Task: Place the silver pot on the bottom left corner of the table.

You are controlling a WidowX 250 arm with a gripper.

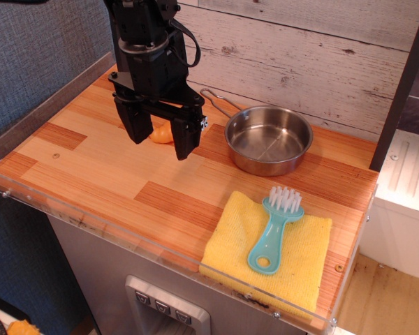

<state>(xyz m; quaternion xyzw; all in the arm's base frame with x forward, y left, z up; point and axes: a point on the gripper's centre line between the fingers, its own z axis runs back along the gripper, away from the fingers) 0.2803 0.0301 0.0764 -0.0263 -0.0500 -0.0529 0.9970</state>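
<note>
Your tool (158, 139) hangs above the table (91, 167) with its two dark fingers spread wide and nothing between them. The silver pot (269, 139) sits upright and empty near the back edge of the table, to the right of the tool as the camera sees it, and apart from it. The pot's thin wire handle (216, 102) runs from the rim toward the back and left, so its long axis slants away from the pot toward the wall, ending close behind the tool. A small orange object (160, 134) lies partly hidden behind the fingers, left of the pot. In front of the pot a teal brush (272, 237) rests on a yellow cloth (230, 244). Judged from here, you must first carry the tool rightward to the pot.
</note>
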